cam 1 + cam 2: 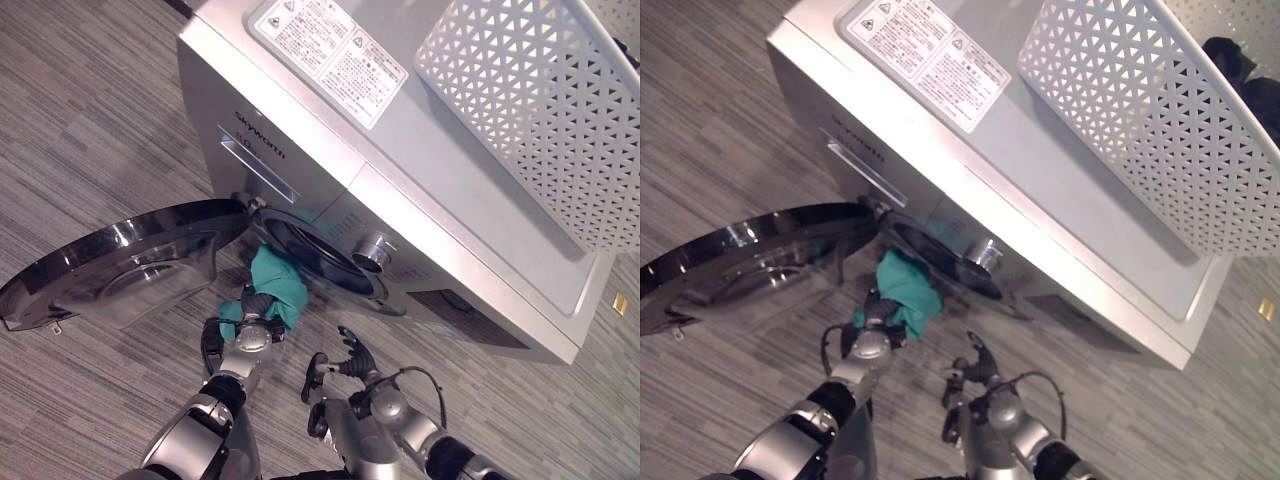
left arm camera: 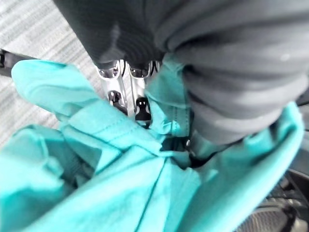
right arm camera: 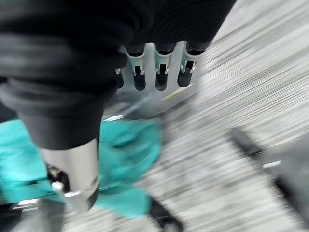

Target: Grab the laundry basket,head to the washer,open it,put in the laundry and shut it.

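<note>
while left hand (image 1: 252, 322) grips teal cloth (image 1: 277, 284) at washer (image 1: 420, 170) mouth — right hand (image 1: 345, 372) open.

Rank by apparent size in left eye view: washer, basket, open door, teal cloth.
1. washer
2. basket
3. open door
4. teal cloth, held by the left hand
Basket sits nearer the camera, so ranks 2 and 3 are unsure.

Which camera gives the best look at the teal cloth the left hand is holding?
The left wrist view: the teal cloth bunches round the left hand. Both eye views show it small at the washer opening; the right wrist view catches it sideways.
</note>
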